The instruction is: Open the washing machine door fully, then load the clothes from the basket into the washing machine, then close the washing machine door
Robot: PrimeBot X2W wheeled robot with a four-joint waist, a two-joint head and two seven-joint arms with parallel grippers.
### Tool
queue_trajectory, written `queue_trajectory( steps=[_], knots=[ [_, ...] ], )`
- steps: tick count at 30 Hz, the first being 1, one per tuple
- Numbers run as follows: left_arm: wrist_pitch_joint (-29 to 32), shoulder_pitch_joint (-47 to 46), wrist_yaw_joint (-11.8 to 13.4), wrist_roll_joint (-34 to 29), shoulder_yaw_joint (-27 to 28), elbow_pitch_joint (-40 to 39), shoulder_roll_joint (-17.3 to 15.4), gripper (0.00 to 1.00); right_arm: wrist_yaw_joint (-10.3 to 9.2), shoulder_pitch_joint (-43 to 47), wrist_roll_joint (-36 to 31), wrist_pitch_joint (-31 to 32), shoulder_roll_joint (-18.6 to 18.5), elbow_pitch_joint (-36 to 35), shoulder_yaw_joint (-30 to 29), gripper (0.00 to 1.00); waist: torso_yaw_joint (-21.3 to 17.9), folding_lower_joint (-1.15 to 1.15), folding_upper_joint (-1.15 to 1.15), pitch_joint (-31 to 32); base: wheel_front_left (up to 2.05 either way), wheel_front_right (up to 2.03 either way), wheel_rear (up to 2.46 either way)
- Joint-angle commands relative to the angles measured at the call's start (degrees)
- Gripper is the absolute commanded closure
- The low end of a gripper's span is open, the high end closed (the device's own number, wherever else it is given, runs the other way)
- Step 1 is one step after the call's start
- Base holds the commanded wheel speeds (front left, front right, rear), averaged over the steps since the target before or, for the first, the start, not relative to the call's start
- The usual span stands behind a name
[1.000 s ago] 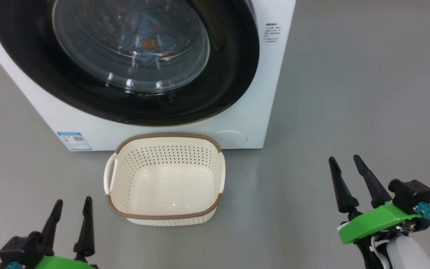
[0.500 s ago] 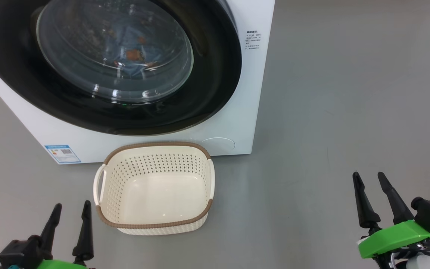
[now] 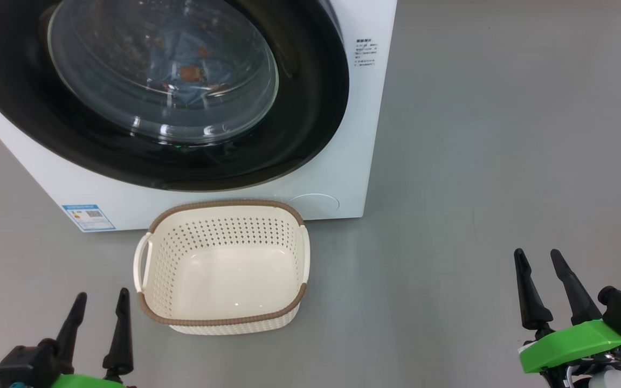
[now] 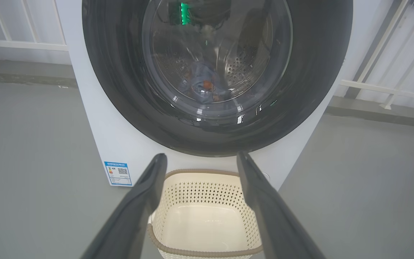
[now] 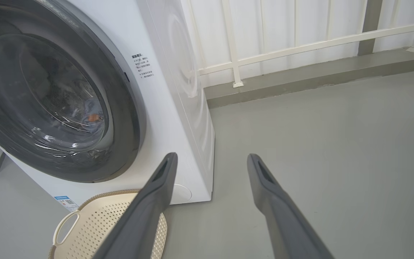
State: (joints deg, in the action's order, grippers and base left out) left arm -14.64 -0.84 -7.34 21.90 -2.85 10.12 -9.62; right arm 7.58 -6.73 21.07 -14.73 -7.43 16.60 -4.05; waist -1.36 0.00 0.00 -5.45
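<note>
The white washing machine [image 3: 337,178] [image 4: 95,108] [image 5: 171,90] stands ahead with its round black door [image 3: 299,124] [image 4: 318,72] [image 5: 128,118] shut flat against the front. Behind the domed glass, the light blue garment with orange-brown prints [image 3: 186,59] [image 4: 205,86] [image 5: 92,117] lies in the steel drum. No cream garment can be made out. On the floor in front of the machine sits the cream basket [image 3: 223,264] [image 4: 207,219] [image 5: 84,230], with nothing in it. My left gripper [image 3: 100,293] [image 4: 201,156] is open at lower left, my right gripper [image 3: 537,253] [image 5: 210,156] open at lower right.
A blue label [image 3: 88,217] [image 4: 119,173] marks the machine's lower left corner. Grey floor [image 3: 504,161] stretches wide to the right. A white railing [image 5: 300,46] and a low kerb [image 5: 318,75] run behind the machine.
The camera has shifted, so the machine and basket sit further left. My right gripper has dropped lower and further right in the view; the left one has sunk slightly.
</note>
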Motion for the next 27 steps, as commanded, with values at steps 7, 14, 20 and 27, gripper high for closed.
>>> queue_trajectory(
  steps=[7, 14, 20, 27],
  knots=[
    [-0.4, -1.0, -0.1, -0.7, 2.7, -1.5, -1.3, 0.00, -0.09, -0.1, -0.8, -0.3, 0.0, -1.8, 1.4, 0.00, 0.1, 0.00, 0.00, -0.2, 0.00, 0.00, 0.00],
    [-0.4, -1.1, -0.1, -0.8, 2.7, -1.6, -1.2, 0.00, -0.09, -0.2, -0.8, -0.3, 0.2, -1.9, 1.6, 0.00, 0.2, 0.00, 0.00, -0.6, 0.00, 0.00, 0.00],
    [-0.4, -1.3, -0.1, -0.6, 2.5, -1.6, -1.1, 0.00, -0.09, -0.4, -0.9, -0.3, 0.3, -2.0, 1.7, 0.00, 0.2, 0.00, 0.00, -1.0, 0.00, 0.00, 0.00],
    [0.1, 0.4, 0.0, 0.1, -0.7, 3.2, 2.5, 1.00, 0.00, 0.5, -0.2, 0.1, 1.8, 3.3, 0.1, 1.00, 0.2, 0.00, 0.00, -1.1, 0.00, 0.00, 0.00]
  ],
)
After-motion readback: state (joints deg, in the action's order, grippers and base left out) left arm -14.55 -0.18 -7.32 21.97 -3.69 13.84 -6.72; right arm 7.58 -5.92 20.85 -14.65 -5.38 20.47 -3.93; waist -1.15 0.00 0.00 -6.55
